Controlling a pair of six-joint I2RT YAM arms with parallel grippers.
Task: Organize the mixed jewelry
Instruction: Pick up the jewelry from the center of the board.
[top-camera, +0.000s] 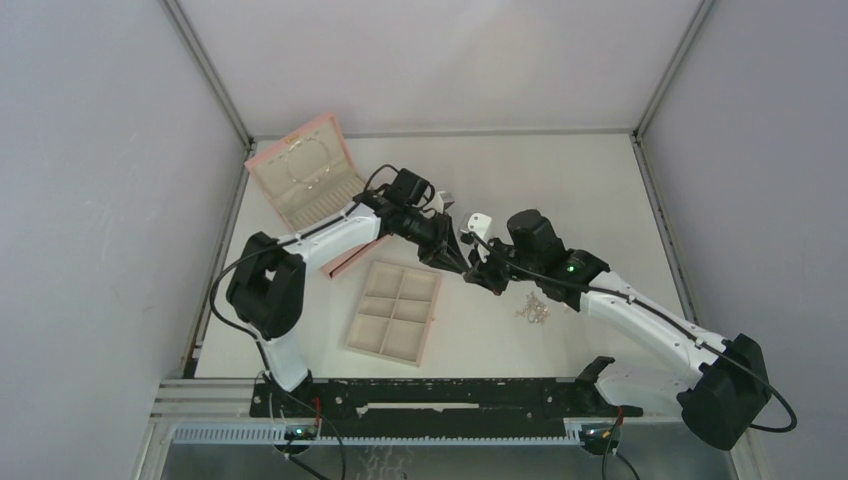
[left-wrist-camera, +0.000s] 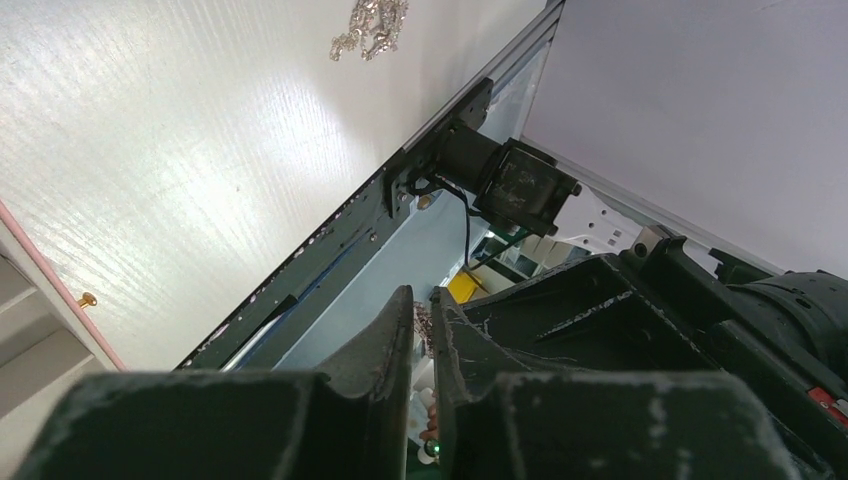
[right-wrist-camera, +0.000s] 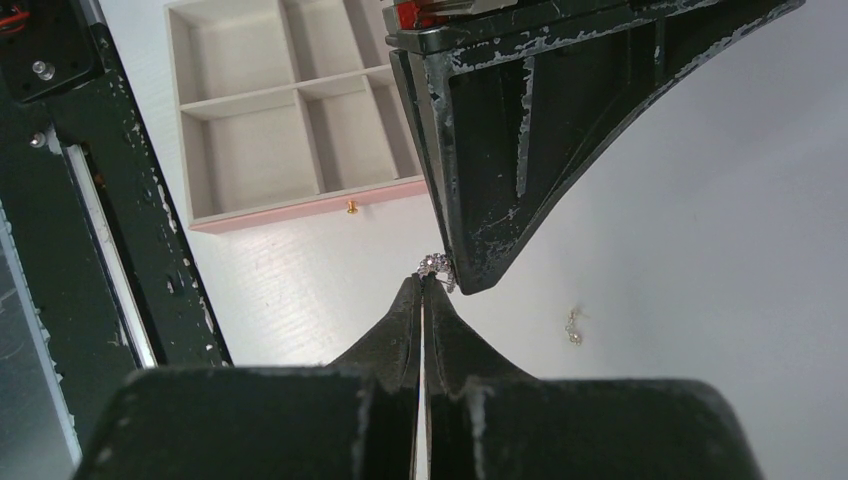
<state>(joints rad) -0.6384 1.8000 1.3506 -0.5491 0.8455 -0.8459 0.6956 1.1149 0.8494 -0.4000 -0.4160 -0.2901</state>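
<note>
Pink box lay open beyond the left forearm. That arm stretched forward and to the right, bringing the left gripper tip to tip with the right gripper. The left fingers stood almost together, with a sparkly ring in the slit between them. A beige tray sat just nearside of the left gripper. The right arm reached in from the right, its fingers pressed flat together and their tips touching the ring. A jewelry pile lay beside the right forearm. One earring lay right of the right fingertips.

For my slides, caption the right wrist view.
Right gripper and left gripper meet at a tiny sparkling silver jewel near beige compartmented tray.
</note>
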